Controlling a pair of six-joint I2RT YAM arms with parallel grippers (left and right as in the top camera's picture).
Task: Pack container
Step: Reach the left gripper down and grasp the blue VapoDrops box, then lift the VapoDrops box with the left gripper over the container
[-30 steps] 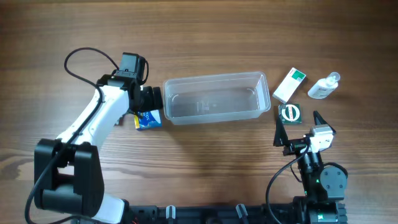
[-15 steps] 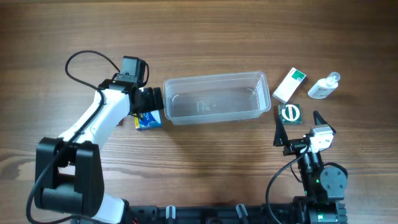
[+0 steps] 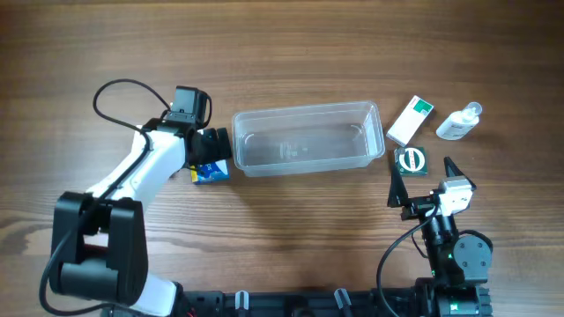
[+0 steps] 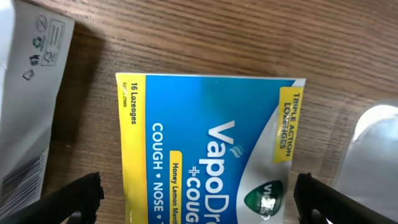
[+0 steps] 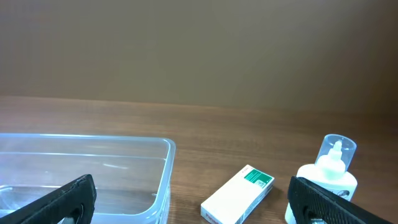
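Note:
The clear plastic container (image 3: 305, 139) lies empty in the middle of the table; its corner shows in the left wrist view (image 4: 373, 149) and its end in the right wrist view (image 5: 87, 171). My left gripper (image 3: 210, 151) is open, low over a blue and yellow VapoDrops lozenge box (image 3: 210, 171) just left of the container; the box fills the left wrist view (image 4: 205, 149) between my two fingertips (image 4: 196, 199). My right gripper (image 3: 423, 180) is open and empty near the front right, with its fingertips spread wide in the right wrist view (image 5: 193, 199).
A white and green box (image 3: 410, 120) (image 5: 239, 194), a small clear bottle (image 3: 460, 121) (image 5: 329, 171) and a small green and white square box (image 3: 411, 160) lie right of the container. A white carton edge (image 4: 28, 106) lies left of the lozenge box.
My left gripper has shifted slightly down and right, toward the lozenge box. The right arm has not moved.

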